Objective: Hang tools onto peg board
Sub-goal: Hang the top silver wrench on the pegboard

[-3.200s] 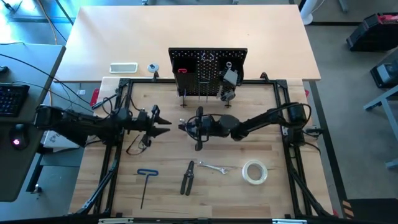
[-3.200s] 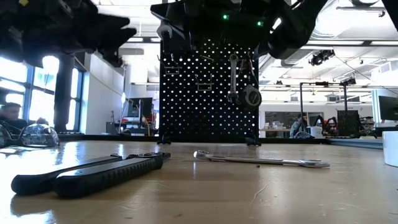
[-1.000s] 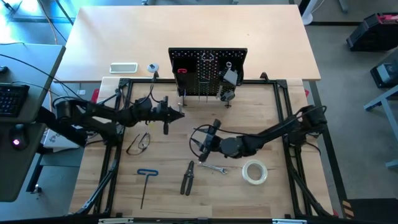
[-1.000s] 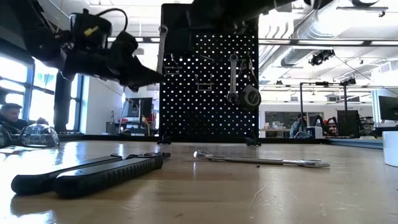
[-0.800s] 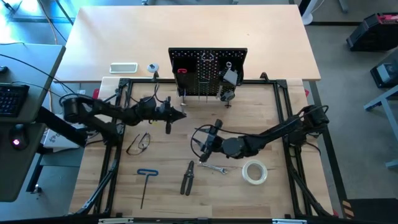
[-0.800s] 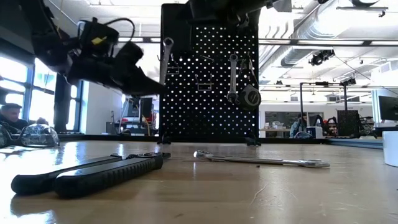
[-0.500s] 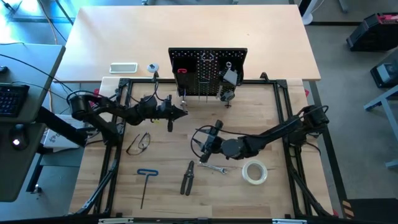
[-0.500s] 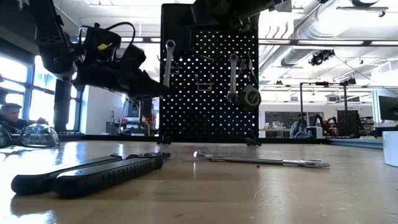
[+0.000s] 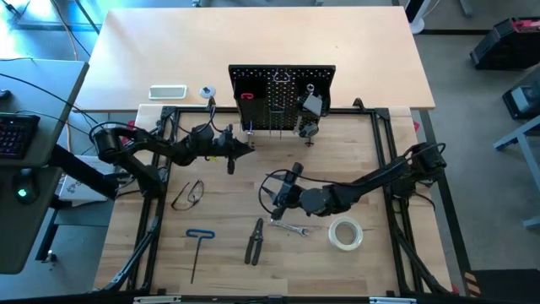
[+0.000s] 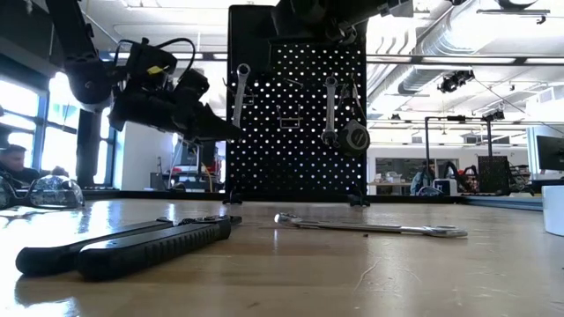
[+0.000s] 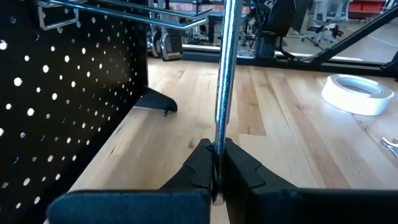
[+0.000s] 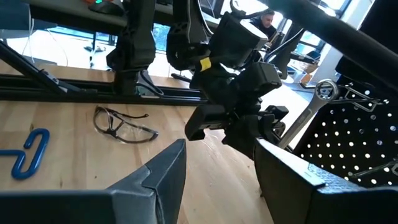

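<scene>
**A:** Peg board (image 9: 282, 99) first: where is it?

**B:** Upright at the far edge of the wooden counter (image 9: 354, 160), a black perforated panel on thin legs. A silver wrench (image 10: 330, 107) already hangs on its face, with a round dark item (image 10: 355, 136) just beside it that I cannot identify.

**A:** And the arms?

**B:** The left arm reaches in from the left, and the left hand (image 9: 245, 147) sits just in front of the board's left end. Its fingers are closed on the shank of a second silver wrench (image 10: 238, 92), which stands nearly upright, ring end at the top, level with the board's upper rows.

**A:** Is the ring on a hook?

**B:** Hard to say; from the low view it overlaps the board's left edge, but contact is not clear.

**A:** The right arm?

**B:** It stretches across the middle of the counter. The right hand (image 9: 274, 196) has its fingers spread apart and holds nothing.

**A:** What lies loose?

**B:** Near the front, a white tape roll (image 9: 345, 233) on the right. Left of it a third wrench (image 9: 289, 226) lies flat, just below the right hand. Dark-handled pliers (image 9: 254, 241) lie beside that, a blue T-handle hex key (image 9: 197, 251) further left, and safety glasses (image 9: 188, 194) sit below the left arm.
</scene>
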